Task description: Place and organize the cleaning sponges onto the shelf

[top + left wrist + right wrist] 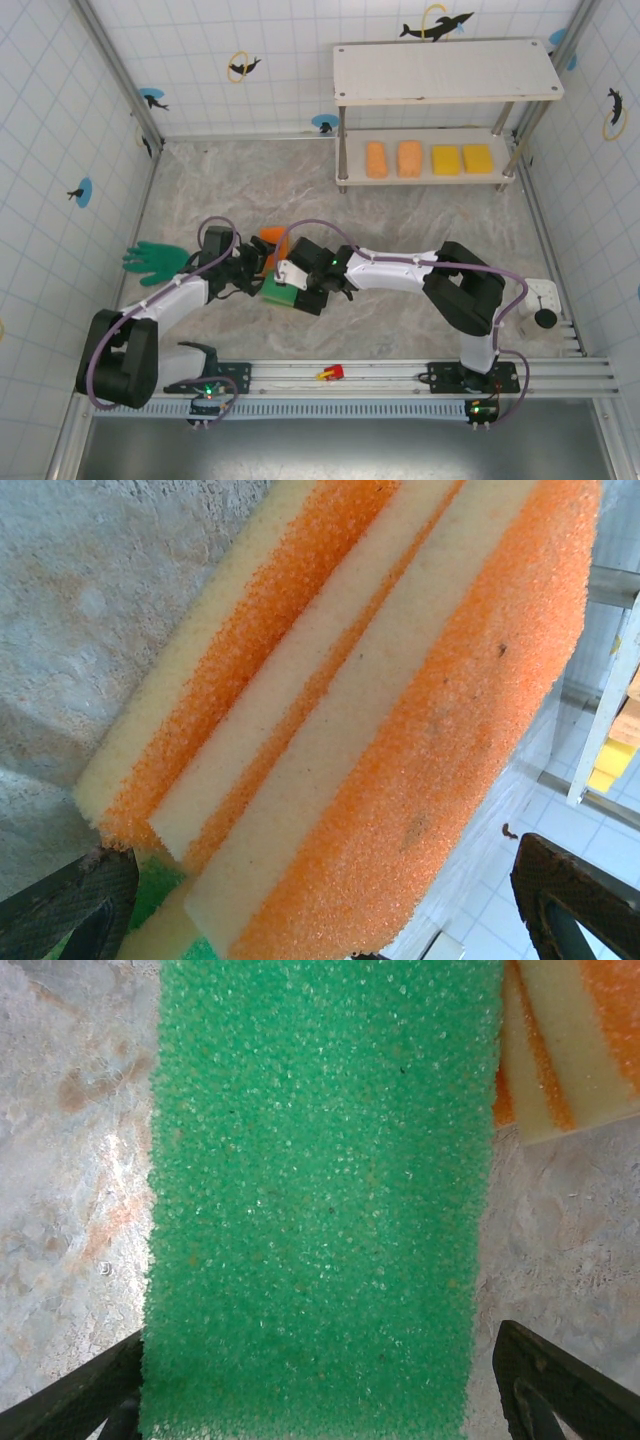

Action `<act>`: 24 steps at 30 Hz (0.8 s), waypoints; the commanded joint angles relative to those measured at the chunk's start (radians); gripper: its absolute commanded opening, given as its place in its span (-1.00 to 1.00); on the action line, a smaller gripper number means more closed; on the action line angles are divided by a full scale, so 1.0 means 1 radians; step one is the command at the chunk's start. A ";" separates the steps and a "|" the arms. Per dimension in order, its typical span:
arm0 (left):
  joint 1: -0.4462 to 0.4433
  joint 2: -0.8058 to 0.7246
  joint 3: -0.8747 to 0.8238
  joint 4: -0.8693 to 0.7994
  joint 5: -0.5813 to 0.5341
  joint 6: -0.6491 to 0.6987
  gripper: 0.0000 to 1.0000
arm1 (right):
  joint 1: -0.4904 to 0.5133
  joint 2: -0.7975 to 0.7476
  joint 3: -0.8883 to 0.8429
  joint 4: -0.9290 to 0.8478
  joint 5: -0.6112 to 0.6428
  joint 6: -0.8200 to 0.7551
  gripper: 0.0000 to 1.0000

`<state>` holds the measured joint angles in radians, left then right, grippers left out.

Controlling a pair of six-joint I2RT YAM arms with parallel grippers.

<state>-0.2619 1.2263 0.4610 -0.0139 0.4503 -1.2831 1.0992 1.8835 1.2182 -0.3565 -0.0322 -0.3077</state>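
The shelf [445, 72] stands at the far wall. On its lower board four sponges lie flat in a row: two orange sponges [376, 159] toward the shelf's left end and two yellow sponges [445, 159] toward its right end, with narrow gaps between them.

Well apart from the shelf, on its near side and past its left end, both tools meet over a small heap on the marbled surface [430, 220]. The right tool [320, 1360] points down at a green sponge [320, 1190] lying flat. Its fingers stand wide, one along each long edge, and a sliver of surface shows beside one finger, so nothing is gripped.

The left tool [320, 880] is wide as well. Between its dark fingers an orange-and-cream stack [400, 700] leans tilted, several layered sponges seen edge-on, with clear space before one finger. A corner of the green sponge shows under the stack, and in the right wrist view the two are touching.

Farther from the shelf than the heap, a green glove [155, 262] lies flat beside the left arm. A small red object [330, 373] sits on the rail [400, 375] on the side farthest from the shelf.
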 commanded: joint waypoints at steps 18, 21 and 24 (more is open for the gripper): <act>0.042 -0.015 0.079 -0.169 -0.013 0.160 0.95 | 0.003 -0.047 -0.029 0.028 0.006 0.016 0.73; 0.094 -0.013 0.080 -0.155 0.012 0.192 0.95 | 0.005 -0.049 -0.029 0.027 0.008 0.022 0.73; 0.127 -0.024 0.107 -0.196 0.008 0.237 0.95 | 0.005 -0.048 -0.029 0.028 0.009 0.023 0.73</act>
<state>-0.1581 1.2068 0.5259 -0.1665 0.4408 -1.1183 1.1000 1.8778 1.2087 -0.3481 -0.0265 -0.2966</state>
